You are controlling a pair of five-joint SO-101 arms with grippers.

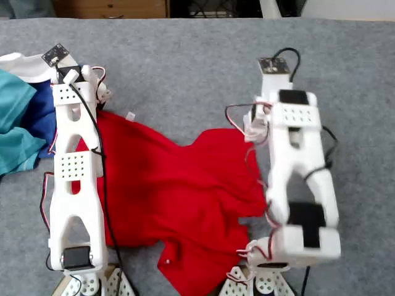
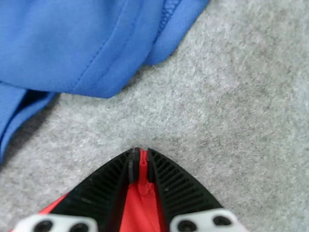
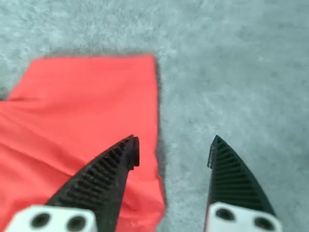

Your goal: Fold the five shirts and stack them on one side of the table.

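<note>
My left tool (image 2: 140, 155) is shut on a pinch of the red shirt (image 1: 179, 197), which lies spread on the counter (image 1: 185, 68) between it and my open right tool (image 3: 173, 147), and I think such soft, light cloth will sag, so corners are best to hold.

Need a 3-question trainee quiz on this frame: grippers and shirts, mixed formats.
1. True or false: the right gripper is shut on the crumpled red fabric shirt.
2. What does the left gripper pinch? A) white fabric B) red fabric C) nothing
3. Fill in: on the grey felt table, past the left gripper's tips, lies a ____ garment.
Key: 1 false, its jaws stand open over the shirt's edge; 2 B; 3 blue, the blue fabric shirt.
</note>
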